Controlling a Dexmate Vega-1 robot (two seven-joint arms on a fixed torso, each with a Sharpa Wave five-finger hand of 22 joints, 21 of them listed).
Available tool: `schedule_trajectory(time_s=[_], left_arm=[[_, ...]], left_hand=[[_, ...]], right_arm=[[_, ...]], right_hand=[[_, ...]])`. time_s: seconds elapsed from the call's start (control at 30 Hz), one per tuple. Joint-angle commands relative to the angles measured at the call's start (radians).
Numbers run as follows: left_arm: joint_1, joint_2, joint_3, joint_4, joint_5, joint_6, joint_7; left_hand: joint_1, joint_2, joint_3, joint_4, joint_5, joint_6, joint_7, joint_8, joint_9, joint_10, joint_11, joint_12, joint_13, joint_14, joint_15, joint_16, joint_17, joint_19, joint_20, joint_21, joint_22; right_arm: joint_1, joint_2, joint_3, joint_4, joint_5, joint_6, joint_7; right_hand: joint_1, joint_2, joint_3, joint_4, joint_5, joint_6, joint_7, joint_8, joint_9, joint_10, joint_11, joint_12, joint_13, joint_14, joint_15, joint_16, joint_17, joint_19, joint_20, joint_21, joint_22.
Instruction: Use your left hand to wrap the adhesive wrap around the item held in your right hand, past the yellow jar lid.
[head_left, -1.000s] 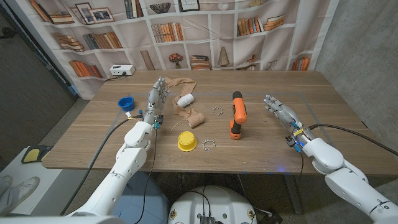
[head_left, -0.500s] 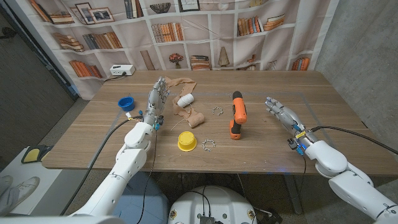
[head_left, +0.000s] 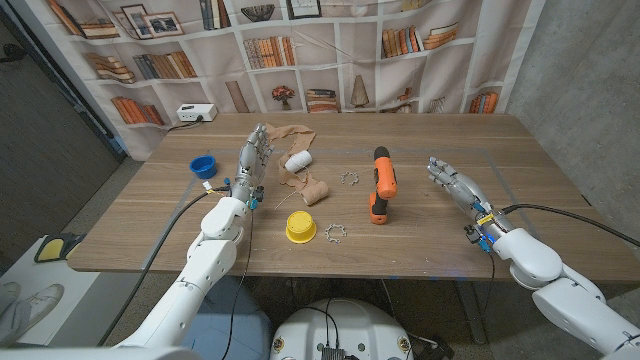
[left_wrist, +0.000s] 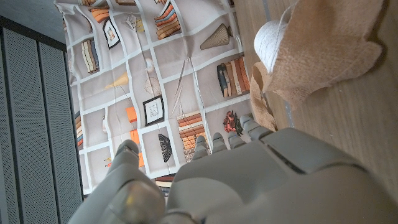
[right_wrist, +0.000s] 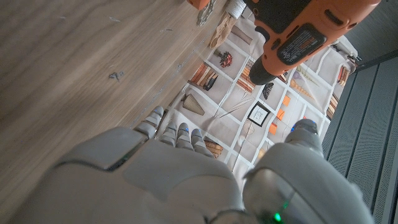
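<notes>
Head view: set high, facing down and forward over the wooden table (head_left: 420, 250) to the bookshelf backdrop (head_left: 300, 50) behind it; both arms enter from the bottom corners.

Left wrist view: close behind the left hand (left_wrist: 249, 180), turned over, facing the tan adhesive wrap (left_wrist: 323, 50) and the backdrop.

Right wrist view: close behind the right hand (right_wrist: 155, 180), turned, facing the orange drill (right_wrist: 298, 31) near the wrap.

Shared: backdrop and tabletop in all three views.

A blue bowl (head_left: 203, 165) is seen just left of the left hand (head_left: 251, 158) — two metal gears (head_left: 335, 233) lie between both hands.
</notes>
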Motion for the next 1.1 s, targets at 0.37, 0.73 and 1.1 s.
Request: schedule_trajectory(time_s=[0.37,0.73,1.1], left_arm=[[-0.004,-0.007,0.011,0.005,0.003,0.000,0.004],[-0.002,-0.009,0.013,0.004,0.007,0.005,0.009],[0.002,-0.010,0.014,0.000,0.009,0.005,0.012]], left_hand=[[0.007,0.007,0.003,-0.006,-0.003,0.004,-0.005,0.003,0.002,0.002,0.004,0.003,0.002,-0.004,0.004,0.004,0.003,-0.002,-0.002,0.000,0.002],[0.007,0.008,0.003,-0.007,-0.003,0.006,-0.003,0.003,0.002,0.003,0.004,0.003,0.002,-0.005,0.005,0.004,0.003,-0.002,-0.001,0.000,0.002],[0.008,0.009,0.004,-0.007,-0.003,0.005,-0.004,0.003,0.002,0.004,0.005,0.003,0.002,-0.004,0.005,0.004,0.003,-0.003,-0.001,0.000,0.002]], right_arm=[[-0.042,-0.038,-0.002,-0.040,-0.027,-0.008,-0.017],[-0.060,-0.055,0.005,-0.060,-0.038,-0.016,-0.031],[-0.067,-0.057,0.000,-0.064,-0.053,-0.003,-0.047]], right_hand=[[0.023,-0.012,-0.010,-0.008,0.016,-0.021,-0.008,-0.001,0.004,0.008,-0.006,0.003,0.003,-0.024,-0.008,0.008,0.003,0.013,0.004,0.003,0.003],[0.035,-0.012,-0.010,-0.011,0.021,-0.023,-0.010,0.000,0.004,0.005,-0.009,0.001,0.003,-0.026,-0.008,0.006,0.003,0.012,0.004,0.003,0.003],[0.050,-0.008,-0.008,-0.015,0.026,-0.024,-0.012,0.002,0.004,0.006,-0.011,0.001,0.003,-0.027,-0.011,0.005,0.004,0.017,0.006,0.004,0.003]])
